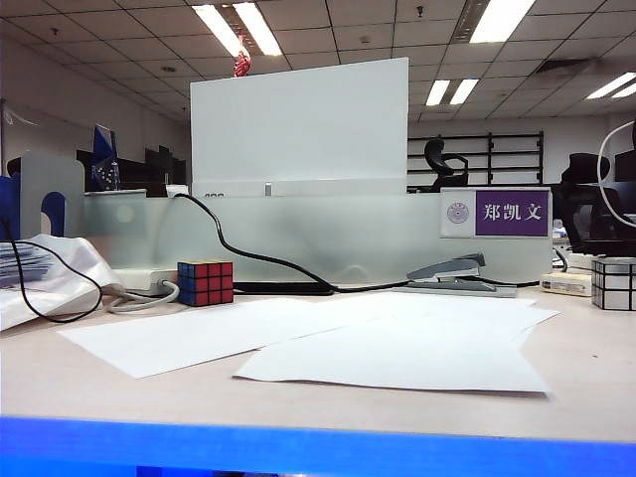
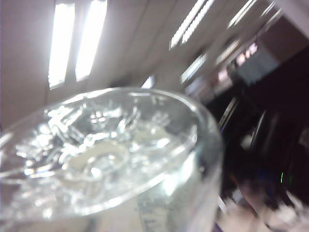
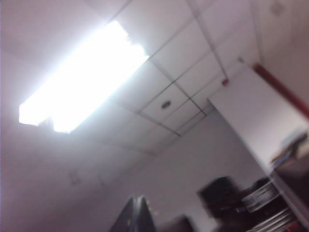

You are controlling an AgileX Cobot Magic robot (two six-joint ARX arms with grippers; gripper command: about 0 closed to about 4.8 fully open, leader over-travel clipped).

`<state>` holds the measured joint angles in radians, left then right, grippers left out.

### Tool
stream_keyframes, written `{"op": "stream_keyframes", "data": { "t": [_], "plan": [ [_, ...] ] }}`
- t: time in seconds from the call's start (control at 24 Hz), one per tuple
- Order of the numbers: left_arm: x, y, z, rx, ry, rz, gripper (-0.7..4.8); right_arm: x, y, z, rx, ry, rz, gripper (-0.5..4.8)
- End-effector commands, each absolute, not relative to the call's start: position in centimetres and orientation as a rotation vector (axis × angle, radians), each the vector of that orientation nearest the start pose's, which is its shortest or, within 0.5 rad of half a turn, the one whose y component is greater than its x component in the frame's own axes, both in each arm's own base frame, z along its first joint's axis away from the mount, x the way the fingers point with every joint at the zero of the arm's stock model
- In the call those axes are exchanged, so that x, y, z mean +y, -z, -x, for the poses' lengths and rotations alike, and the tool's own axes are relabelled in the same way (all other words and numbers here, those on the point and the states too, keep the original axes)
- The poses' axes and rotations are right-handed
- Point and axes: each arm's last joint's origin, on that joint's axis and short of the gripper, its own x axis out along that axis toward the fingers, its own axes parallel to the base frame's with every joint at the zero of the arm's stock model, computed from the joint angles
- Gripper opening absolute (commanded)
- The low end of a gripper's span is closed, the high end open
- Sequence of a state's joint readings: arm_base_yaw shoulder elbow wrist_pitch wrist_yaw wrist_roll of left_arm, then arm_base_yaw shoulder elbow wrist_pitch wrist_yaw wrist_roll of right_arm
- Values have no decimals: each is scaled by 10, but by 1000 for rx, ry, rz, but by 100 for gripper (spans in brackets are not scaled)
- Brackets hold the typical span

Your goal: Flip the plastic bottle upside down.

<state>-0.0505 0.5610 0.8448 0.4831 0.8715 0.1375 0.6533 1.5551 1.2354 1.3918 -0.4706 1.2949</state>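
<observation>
My left end effector's camera is filled by the plastic bottle [image 2: 104,159], its dimpled clear base turned up toward the ceiling lights, so I judge it is carried aloft in my left grip for the flip; the fingers themselves are out of frame, so I cannot tell how they stand. My right end effector [image 3: 137,215] shows only as a dark tip against the ceiling, pressed together and holding nothing, lifted clear of the work. Neither arm nor bottle appears in the exterior view. On the desk [image 1: 89,383] lie sheets of paper [image 1: 397,348], then the Rubik's cube [image 1: 206,282] and stapler [image 1: 449,271] further back
</observation>
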Motion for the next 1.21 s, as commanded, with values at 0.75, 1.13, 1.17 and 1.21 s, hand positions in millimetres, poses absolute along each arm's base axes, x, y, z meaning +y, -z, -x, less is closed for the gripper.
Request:
{"op": "stream_keyframes", "data": {
  "t": [0.75, 1.13, 1.17, 1.21],
  "plan": [
    [-132, -231, -335, -70, 1147, -76, -4, 226, -449, -166, -260, -2031, -653, -5],
    [-140, -188, -351, -13, 1104, -90, -4, 217, -407, -201, 95, -1300, -247, -5],
    [-140, -188, -352, -23, 1104, -98, -5, 203, -403, -194, 131, -1026, -88, -5],
    [-140, -189, -352, -34, 1104, -100, -4, 191, -402, -186, 166, -858, 26, -5]
  ]
}}
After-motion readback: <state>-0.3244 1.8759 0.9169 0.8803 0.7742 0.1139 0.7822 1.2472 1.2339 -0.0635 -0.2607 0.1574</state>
